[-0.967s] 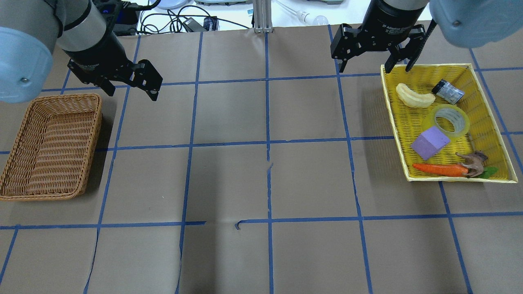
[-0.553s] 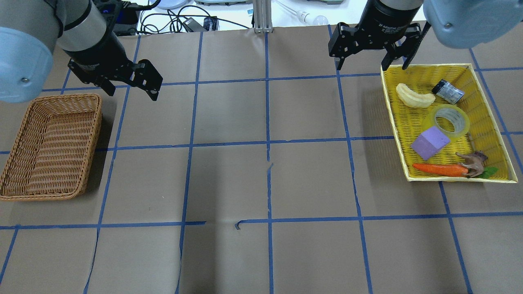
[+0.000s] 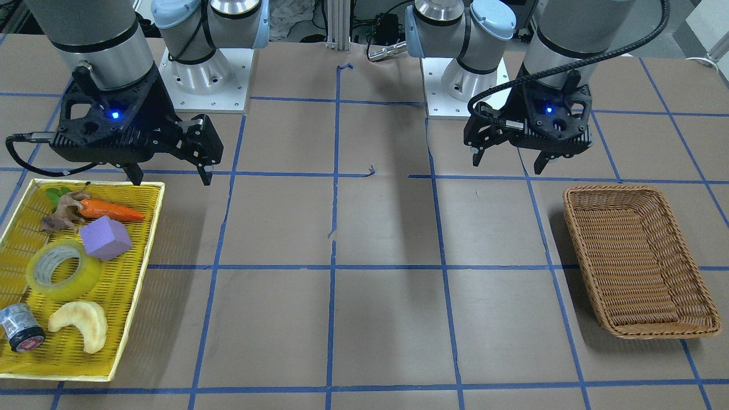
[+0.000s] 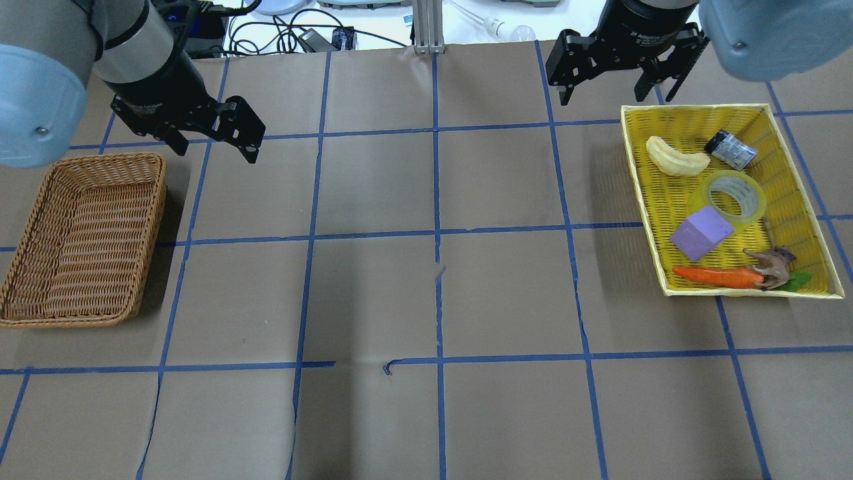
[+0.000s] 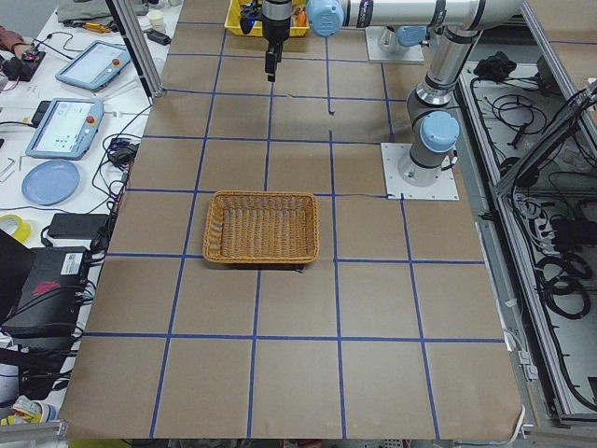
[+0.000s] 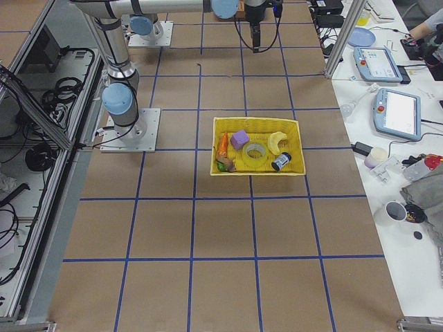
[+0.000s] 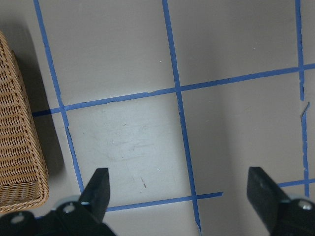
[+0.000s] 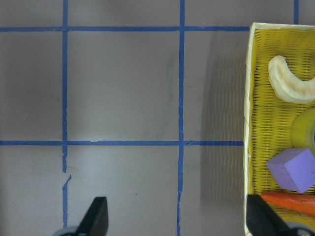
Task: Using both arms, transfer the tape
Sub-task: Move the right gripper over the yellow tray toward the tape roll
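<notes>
The tape point(image 4: 736, 195) is a translucent yellow roll lying flat in the yellow tray point(image 4: 643, 200), between a purple block and a dark cylinder. It also shows in the front view point(image 3: 62, 277), and only its edge in the right wrist view point(image 8: 307, 130). My right gripper point(image 4: 616, 99) is open and empty, held high beside the tray's corner and apart from the tape; it also shows in the front view point(image 3: 171, 181). My left gripper point(image 4: 214, 153) is open and empty above the table next to the wicker basket point(image 4: 153, 233). Its wrist view shows bare table between its fingertips point(image 7: 98, 189).
The tray also holds a pale banana piece point(image 4: 676, 159), a dark cylinder point(image 4: 731, 149), a purple block point(image 4: 701, 232), a carrot point(image 4: 716, 277) and a toy animal point(image 4: 770, 263). The wicker basket holds nothing. Brown paper with blue tape lines covers the table.
My right gripper has moved away from the tray's corner, upward in the overhead view. It stays open. The left arm has not moved.
</notes>
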Robot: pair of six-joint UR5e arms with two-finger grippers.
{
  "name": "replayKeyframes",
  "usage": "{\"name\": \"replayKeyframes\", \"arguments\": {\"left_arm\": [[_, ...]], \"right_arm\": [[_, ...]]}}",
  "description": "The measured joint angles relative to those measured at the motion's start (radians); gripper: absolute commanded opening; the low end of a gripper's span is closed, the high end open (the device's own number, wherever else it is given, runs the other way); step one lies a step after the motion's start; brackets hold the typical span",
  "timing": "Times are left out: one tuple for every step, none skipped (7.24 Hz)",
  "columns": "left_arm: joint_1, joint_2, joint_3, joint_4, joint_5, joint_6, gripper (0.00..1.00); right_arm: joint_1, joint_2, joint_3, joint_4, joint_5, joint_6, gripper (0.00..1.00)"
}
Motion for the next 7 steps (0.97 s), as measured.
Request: {"name": "replayKeyframes", "arguments": {"left_arm": [[0.000, 0.000, 0.000, 0.000, 0.000, 0.000, 1.00], [0.000, 0.000, 0.000, 0.000, 0.000, 0.000, 1.00], [0.000, 0.000, 0.000, 0.000, -0.001, 0.000, 1.00], [0.000, 0.000, 0.000, 0.000, -0.001, 0.000, 1.00], [0.000, 0.000, 0.000, 0.001, 0.000, 0.000, 1.00], [0.000, 0.000, 0.001, 0.003, -0.001, 0.000, 1.00], [0.000, 0.000, 0.001, 0.003, -0.001, 0.000, 1.00]], "right_arm": [[-0.018, 0.002, -0.002, 0.015, 0.001, -0.012, 1.00], [-0.040, 0.004, -0.003, 0.026, 0.005, -0.022, 1.00], [-0.050, 0.006, -0.003, 0.031, 0.007, -0.025, 1.00], [-0.054, 0.007, -0.003, 0.034, 0.007, -0.025, 1.00], [-0.056, 0.007, -0.004, 0.035, 0.003, -0.025, 1.00], [-0.056, 0.007, -0.005, 0.040, 0.001, -0.025, 1.00], [-0.056, 0.007, -0.006, 0.047, -0.001, -0.024, 1.00]]}}
